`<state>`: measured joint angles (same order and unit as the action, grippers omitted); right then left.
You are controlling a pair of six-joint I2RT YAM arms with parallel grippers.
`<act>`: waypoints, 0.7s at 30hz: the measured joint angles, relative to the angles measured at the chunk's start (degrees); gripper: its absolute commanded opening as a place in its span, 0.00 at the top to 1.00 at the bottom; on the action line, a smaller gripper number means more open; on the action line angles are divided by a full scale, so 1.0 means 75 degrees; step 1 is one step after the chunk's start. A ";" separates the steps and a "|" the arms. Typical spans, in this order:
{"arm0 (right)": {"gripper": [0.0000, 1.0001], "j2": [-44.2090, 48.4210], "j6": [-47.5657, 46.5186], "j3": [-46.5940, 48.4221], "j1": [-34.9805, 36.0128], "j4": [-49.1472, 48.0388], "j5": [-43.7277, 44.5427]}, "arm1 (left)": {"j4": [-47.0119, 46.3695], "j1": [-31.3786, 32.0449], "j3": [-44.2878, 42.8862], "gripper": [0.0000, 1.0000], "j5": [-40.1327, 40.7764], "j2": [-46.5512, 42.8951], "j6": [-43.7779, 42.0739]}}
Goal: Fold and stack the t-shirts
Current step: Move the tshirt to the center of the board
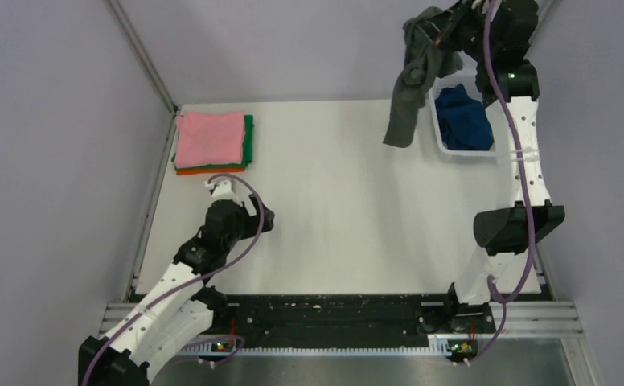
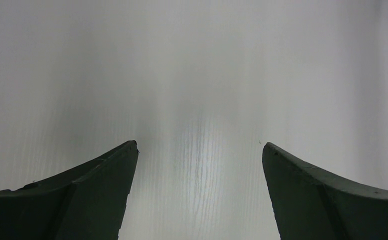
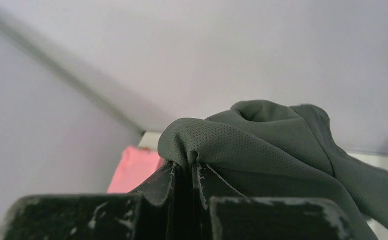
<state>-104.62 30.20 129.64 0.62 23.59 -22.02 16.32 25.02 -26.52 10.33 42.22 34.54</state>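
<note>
Right claw [image 3: 184, 169]: jaws closed tight on a bunched fold of the dark grey tee [image 1: 409, 88]. The cloth puffs up just past the fingertips. The rest hangs below the claw in a long twisted drape, clear of the arm. Cannot tell whether the lowest end touches the surface [image 1: 333, 201].

White mesh basket [image 1: 465, 153] sits below the right claw, just beside the hanging cloth. The dark blue tee [image 1: 463, 117] lies crumpled inside it.

Left claw [image 2: 199, 147]: jaws spread wide, nothing between them, only bare surface beneath.

Folded stack lies ahead of the left claw, near its tips but apart from them. The pink tee [image 1: 210, 138] is on top, with the green tee [image 1: 248, 141] showing at one side edge and the orange tee [image 1: 212, 170] at the near edge. The stack is well apart from the right claw, across the surface.
</note>
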 measured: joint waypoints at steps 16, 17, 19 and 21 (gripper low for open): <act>0.24 0.3512 -0.0647 -0.8448 0.1795 -0.1603 -0.0341 | 0.0373 0.0000 -0.0143 0.01 0.0230 -0.0694 0.0131; 0.19 0.3515 -0.0705 -0.9040 0.1784 -0.1550 0.0157 | 0.0478 0.0000 -0.0213 0.01 0.0227 -0.0685 0.0166; 0.12 0.3529 -0.0734 -0.9894 0.1760 -0.1358 0.0994 | 0.0647 0.0000 -0.0364 0.01 0.0181 -0.0612 0.0239; 0.06 0.3669 -0.0781 -1.0590 0.1746 -0.1131 0.1673 | 0.0691 0.0000 -0.0458 0.01 0.0009 -0.0420 0.0376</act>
<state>-77.10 24.34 50.22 13.72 15.11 -9.47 21.50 25.02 -29.95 10.39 39.07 37.36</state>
